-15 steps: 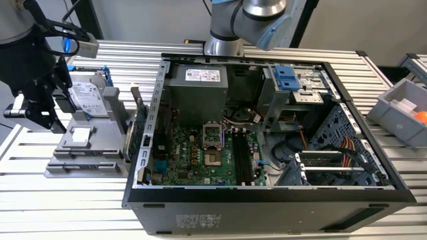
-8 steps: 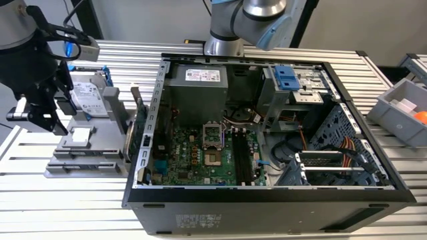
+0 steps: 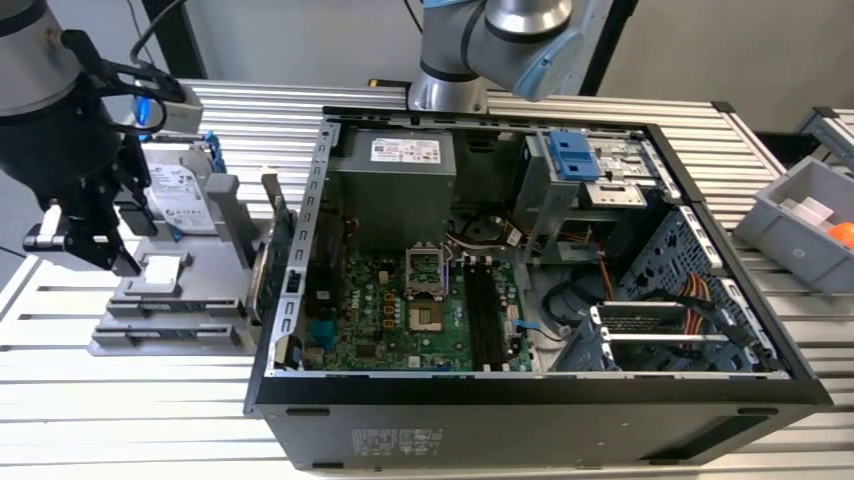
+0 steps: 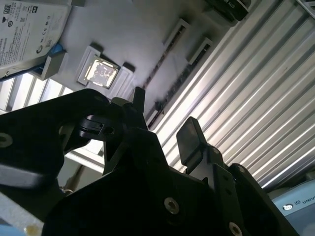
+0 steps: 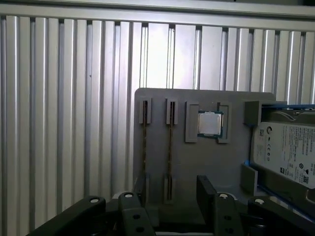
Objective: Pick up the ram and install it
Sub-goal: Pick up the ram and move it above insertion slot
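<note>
Our gripper [image 5: 170, 194] hangs open and empty over the grey holder [image 5: 192, 157], at the exterior view's left beside the computer case [image 3: 534, 400]. The ram [image 5: 170, 147] stands on edge in its slot, in line with the gap between the fingers, which we judge suits a pinch across its flat faces.

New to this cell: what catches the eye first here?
An open computer case sits in the middle of the exterior view, its motherboard exposed. On that view's left is a grey holder; in the first wrist view the open gripper hangs over the ram standing in its slots.
</note>
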Robot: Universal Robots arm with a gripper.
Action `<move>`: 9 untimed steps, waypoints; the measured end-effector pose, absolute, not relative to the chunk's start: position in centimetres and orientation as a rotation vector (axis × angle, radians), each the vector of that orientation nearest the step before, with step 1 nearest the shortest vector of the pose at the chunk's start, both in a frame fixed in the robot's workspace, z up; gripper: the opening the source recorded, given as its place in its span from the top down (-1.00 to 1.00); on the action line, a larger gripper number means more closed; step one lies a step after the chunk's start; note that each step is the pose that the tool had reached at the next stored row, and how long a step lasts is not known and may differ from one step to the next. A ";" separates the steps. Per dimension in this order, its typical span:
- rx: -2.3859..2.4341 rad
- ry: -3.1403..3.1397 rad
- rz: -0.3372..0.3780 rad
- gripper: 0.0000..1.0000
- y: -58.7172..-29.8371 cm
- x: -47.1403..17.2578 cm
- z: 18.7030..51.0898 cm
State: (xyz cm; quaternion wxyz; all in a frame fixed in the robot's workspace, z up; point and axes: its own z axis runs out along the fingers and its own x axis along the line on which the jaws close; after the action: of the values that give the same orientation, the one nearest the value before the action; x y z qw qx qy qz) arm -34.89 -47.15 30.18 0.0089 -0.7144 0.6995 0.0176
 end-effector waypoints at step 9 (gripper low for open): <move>-2.233 2.181 0.052 -1.00 -47.2 -34.9 29.4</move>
State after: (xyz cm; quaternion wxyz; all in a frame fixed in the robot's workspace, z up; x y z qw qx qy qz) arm -34.90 -47.17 29.44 0.0099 -0.7151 0.6987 0.0168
